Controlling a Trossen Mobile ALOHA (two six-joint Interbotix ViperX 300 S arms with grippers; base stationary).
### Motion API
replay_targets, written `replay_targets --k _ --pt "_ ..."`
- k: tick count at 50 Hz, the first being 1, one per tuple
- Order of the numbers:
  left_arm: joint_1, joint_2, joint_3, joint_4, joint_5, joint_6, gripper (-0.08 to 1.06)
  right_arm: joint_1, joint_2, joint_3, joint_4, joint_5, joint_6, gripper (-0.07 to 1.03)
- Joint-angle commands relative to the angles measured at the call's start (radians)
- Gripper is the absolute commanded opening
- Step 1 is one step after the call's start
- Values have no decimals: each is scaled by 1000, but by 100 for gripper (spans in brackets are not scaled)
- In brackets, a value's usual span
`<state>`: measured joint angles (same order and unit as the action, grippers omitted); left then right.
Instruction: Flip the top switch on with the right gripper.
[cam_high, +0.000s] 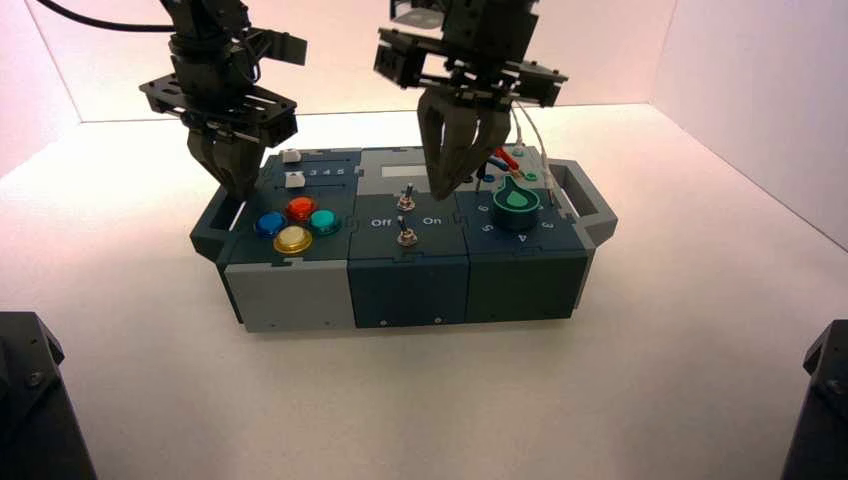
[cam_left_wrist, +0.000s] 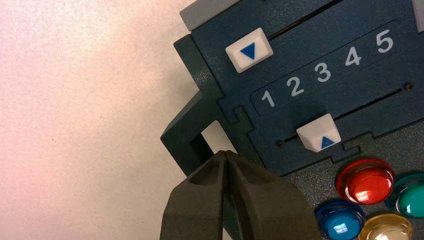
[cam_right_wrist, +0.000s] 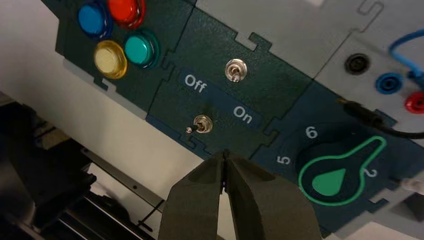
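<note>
Silver toggle switches (cam_right_wrist: 235, 69), two.

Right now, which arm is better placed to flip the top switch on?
Right. The right gripper hangs shut just beside the top switch, on its On side. The left gripper sits over the box's far left end.

top switch (cam_right_wrist: 235, 69) silver | panel (cam_right_wrist: 210, 45) dark teal | dial (cam_right_wrist: 334, 172) green-outlined

Two end effectors (cam_high: 240, 180) (cam_high: 455, 175), two toggle switches (cam_right_wrist: 235, 69) (cam_right_wrist: 201, 124), four buttons (cam_high: 296, 224), two sliders (cam_left_wrist: 248, 49) (cam_left_wrist: 318, 132), one knob (cam_right_wrist: 340, 170)
</note>
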<state>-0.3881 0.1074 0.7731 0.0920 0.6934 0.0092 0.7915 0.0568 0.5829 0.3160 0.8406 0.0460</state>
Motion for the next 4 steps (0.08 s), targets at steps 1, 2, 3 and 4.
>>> replay_targets --k 1,2,3,4 --pt "-2 63 9 8 5 31 -3 11 -9 -12 11 -8 0 -2" --pt "-3 63 8 8 5 32 -3 12 -9 -12 11 -8 -2 -2" --pt "-3 64 8 8 6 32 -3 12 -9 -12 11 -9 -2 -2" --pt "-3 67 5 8 8 32 -3 12 -11 -11 11 -9 -2 -2"
